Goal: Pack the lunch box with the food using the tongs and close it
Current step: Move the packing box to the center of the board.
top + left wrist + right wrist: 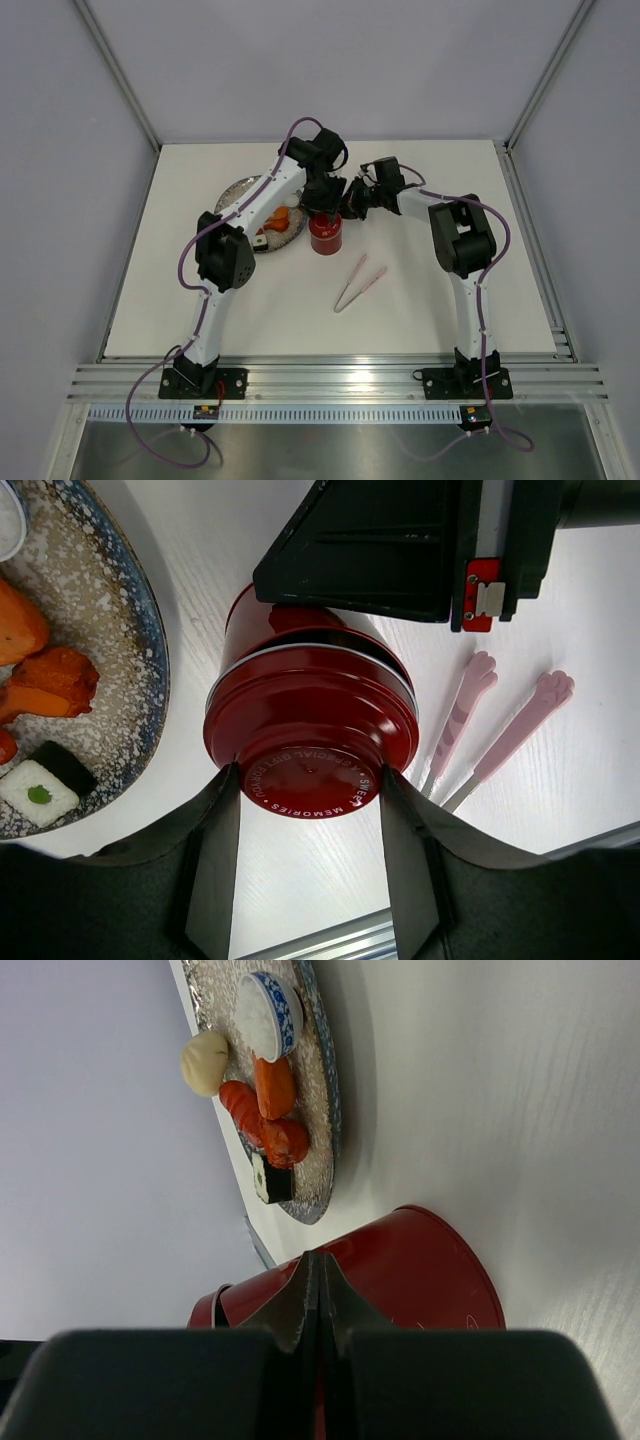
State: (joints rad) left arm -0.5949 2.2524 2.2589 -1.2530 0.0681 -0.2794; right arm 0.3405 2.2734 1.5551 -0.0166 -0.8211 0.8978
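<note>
Left wrist view puts the lunch box (275,620) upright on the bench (580,630), just beside the speckled plate (130,610), its red lid (312,730) seated on top. Left hand (310,785) grasps that lid — one finger pressed to each side. Right hand (315,1270) is clenched empty, its tips close by the red wall; whether they touch is unclear. Food (50,675) lies on the plate — tongs (457,720) rest on the bench nearby, untouched.
</note>
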